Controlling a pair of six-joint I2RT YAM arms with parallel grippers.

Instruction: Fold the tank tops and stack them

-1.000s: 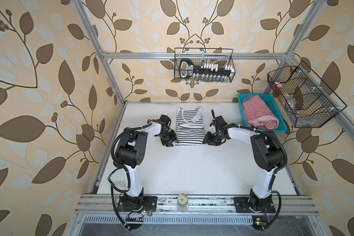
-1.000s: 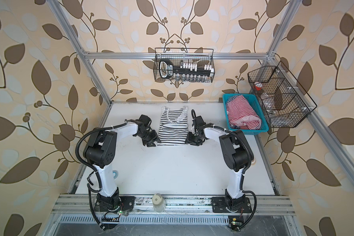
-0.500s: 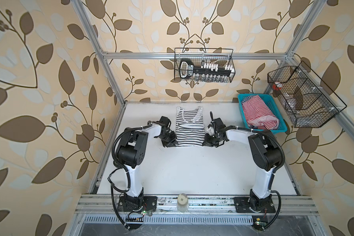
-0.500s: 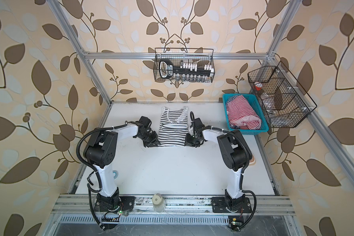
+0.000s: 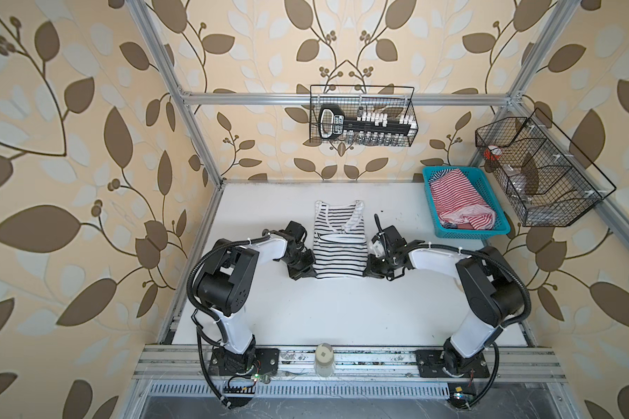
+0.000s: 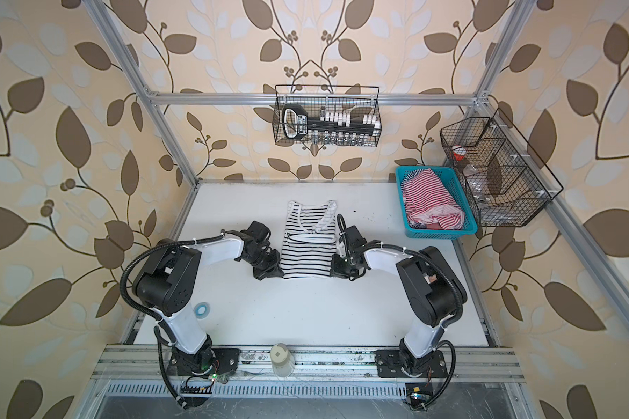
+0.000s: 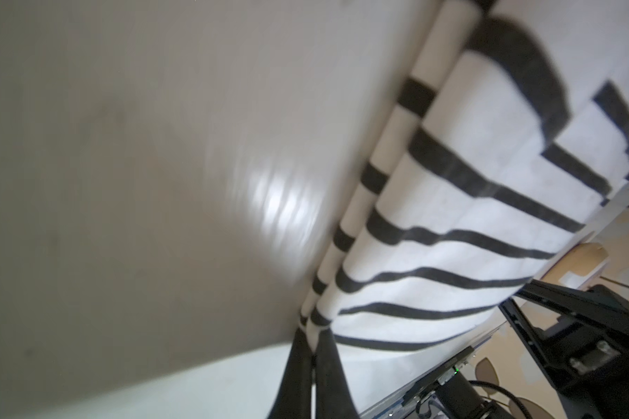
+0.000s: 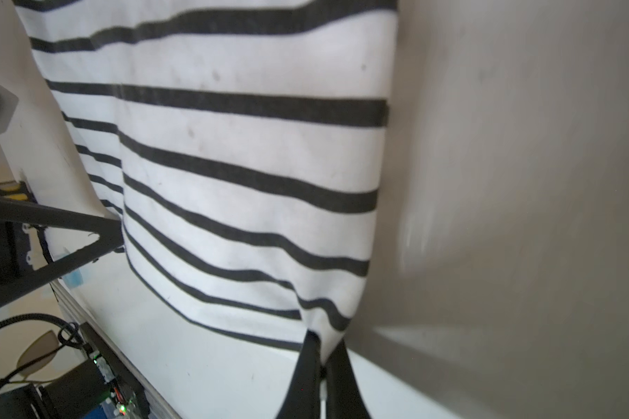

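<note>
— That top (image 5: 338,246) on the white table (image 5: 342,312): white with thin black stripes.
— And the one (image 5: 458,199) in the teal basket (image 5: 502,226)?
— White with red stripes.
— The walls (image 5: 69,145) are cream, printed with brown and pale leaves. The arms (image 5: 269,250) are black and white.

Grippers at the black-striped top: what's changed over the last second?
Both closed in on the hem corners: left gripper and right gripper now pinch the black-striped tank top. The top has been pulled nearer the arms' bases; the red-striped tank top stays in the blue basket.
</note>
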